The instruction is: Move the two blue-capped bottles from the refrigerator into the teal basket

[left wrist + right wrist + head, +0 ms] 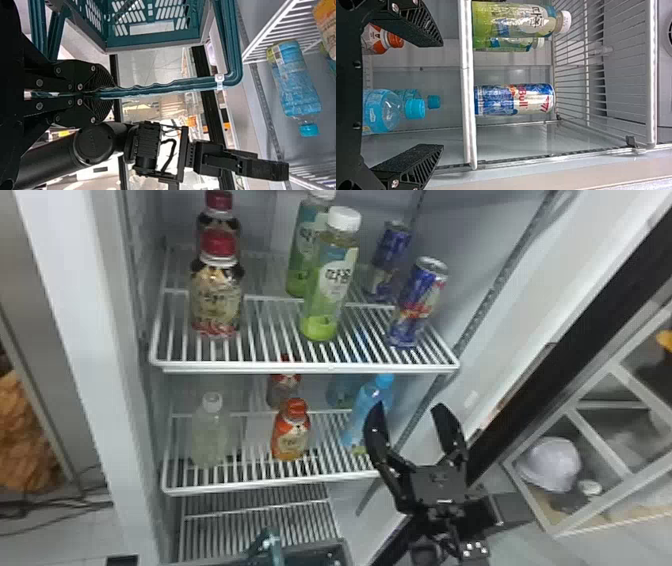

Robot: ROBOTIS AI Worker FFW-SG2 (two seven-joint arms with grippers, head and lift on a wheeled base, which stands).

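In the head view my right gripper (410, 409) stands open at the middle shelf's right front corner. The front blue-capped bottle (369, 402) is upright there, just left of its fingers; the other blue-capped bottle (341, 391) is behind it. From the right wrist, my right gripper (441, 95) has the front bottle (380, 111) and rear bottle (407, 94) showing between its spread fingers, held by neither. In the left wrist view my left gripper (104, 93) is shut on the handle of the teal basket (154, 41); the front bottle (295, 77) stands beyond the handle.
The upper shelf (305, 367), with red-capped bottles, green bottles and cans, hangs over the blue-capped ones. An orange bottle (291, 432) and a pale bottle (210, 435) share the middle shelf (240, 486). The refrigerator's side wall is close on the right.
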